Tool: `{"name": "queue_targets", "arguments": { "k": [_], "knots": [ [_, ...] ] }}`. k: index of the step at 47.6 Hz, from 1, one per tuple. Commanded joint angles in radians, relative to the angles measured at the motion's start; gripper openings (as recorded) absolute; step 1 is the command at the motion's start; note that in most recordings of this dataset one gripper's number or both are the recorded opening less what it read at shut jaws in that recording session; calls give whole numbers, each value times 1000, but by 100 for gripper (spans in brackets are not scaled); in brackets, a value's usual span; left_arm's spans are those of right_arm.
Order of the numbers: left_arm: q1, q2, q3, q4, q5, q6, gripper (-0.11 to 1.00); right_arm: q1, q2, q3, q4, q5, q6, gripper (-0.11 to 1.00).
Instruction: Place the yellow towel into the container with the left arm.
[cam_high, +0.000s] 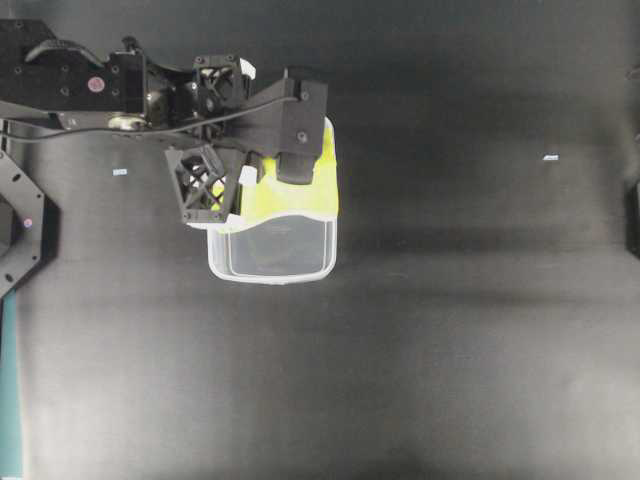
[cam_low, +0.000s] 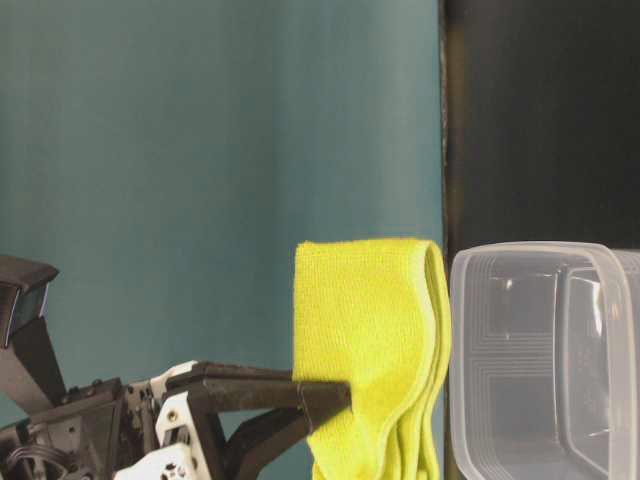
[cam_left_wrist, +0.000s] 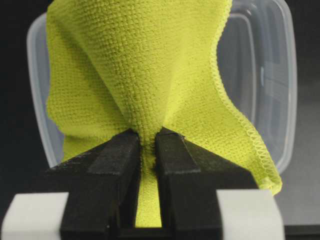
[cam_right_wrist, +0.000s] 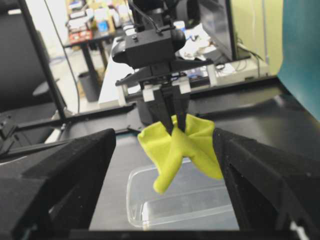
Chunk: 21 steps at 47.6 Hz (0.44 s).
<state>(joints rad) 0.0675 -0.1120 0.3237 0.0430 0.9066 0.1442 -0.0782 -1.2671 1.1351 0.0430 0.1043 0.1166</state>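
Note:
The yellow towel (cam_high: 326, 188) hangs bunched from my left gripper (cam_high: 297, 176), whose jaws are shut on a pinched fold of it (cam_left_wrist: 140, 75). The container (cam_high: 272, 279), a clear tub, stands open on the black table. The towel hangs over the tub's end nearest the arm, and its lowest corner dangles above the tub (cam_right_wrist: 165, 205) in the right wrist view. The table-level view shows the towel (cam_low: 370, 330) beside the tub (cam_low: 540, 360) with one black finger (cam_low: 322, 397) across it. My right gripper (cam_right_wrist: 164, 135) is open and empty, far off, facing the towel (cam_right_wrist: 185, 145).
The black table carries two small white tape marks (cam_high: 120, 172) (cam_high: 550, 157). The left arm's base and a black frame (cam_high: 20, 220) fill the left edge. A dark part of the right arm (cam_high: 634, 215) shows at the right edge. A teal backdrop (cam_low: 200, 150) stands behind.

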Motion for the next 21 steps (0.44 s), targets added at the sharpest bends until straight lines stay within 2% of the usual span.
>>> {"name": "queue_targets", "arguments": {
  "k": [1,3,11,15,17,21],
  "knots": [
    [2,-9,-3,5,-21,-3,9,0,6,-8,0,-11,-2,76],
    [5,-6,0,3,-25,-2,16,0,6,-8,-2,-11,-2,76],
    [2,-8,12,5,-14,0,68,0,6,-8,-2,-11,-2,76],
    [-2,-9,17,5,-6,0,86,0,6,-6,-2,-11,-2,76],
    [-3,-11,18,5,-3,2,90,0,6,-6,0,-11,-2,76],
    [-3,-11,21,5,-3,0,89,0,6,-8,0,-11,-2,76]
  ]
}}
